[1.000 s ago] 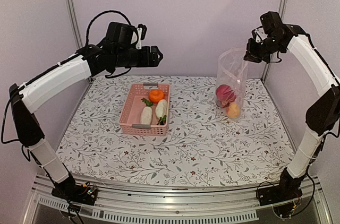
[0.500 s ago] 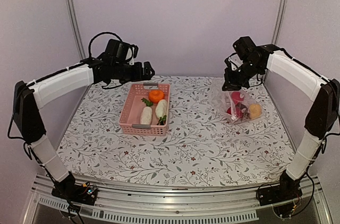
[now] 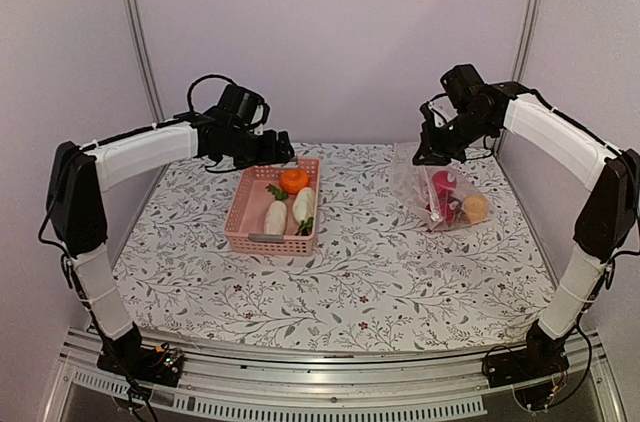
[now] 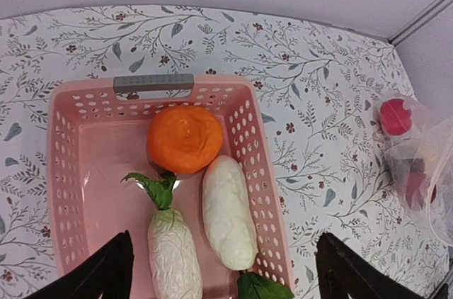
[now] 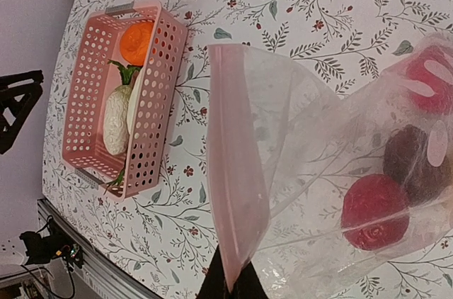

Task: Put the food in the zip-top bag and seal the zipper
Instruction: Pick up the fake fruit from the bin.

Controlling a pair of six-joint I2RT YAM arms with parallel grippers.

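Note:
The clear zip-top bag (image 3: 447, 194) lies on the table at the right, holding red (image 3: 443, 182), dark purple (image 5: 417, 164) and yellow (image 3: 476, 206) food pieces. My right gripper (image 3: 425, 154) is shut on the zipper strip (image 5: 237, 164) at the bag's mouth and holds that edge up. An orange piece (image 4: 184, 137) and two white radishes (image 4: 228, 210) (image 4: 170, 256) lie in the pink basket (image 3: 240, 212). My left gripper (image 4: 226, 278) is open and empty, hovering above the basket's far end (image 3: 280, 149).
The basket has grey handles at both ends (image 4: 153, 82). Metal frame posts (image 3: 137, 42) stand at the back corners and the back wall is close behind. The floral table (image 3: 350, 282) lies between basket and bag.
My right gripper has come down and left, so the bag went from hanging upright to lying on the table. My left gripper has dropped toward the basket.

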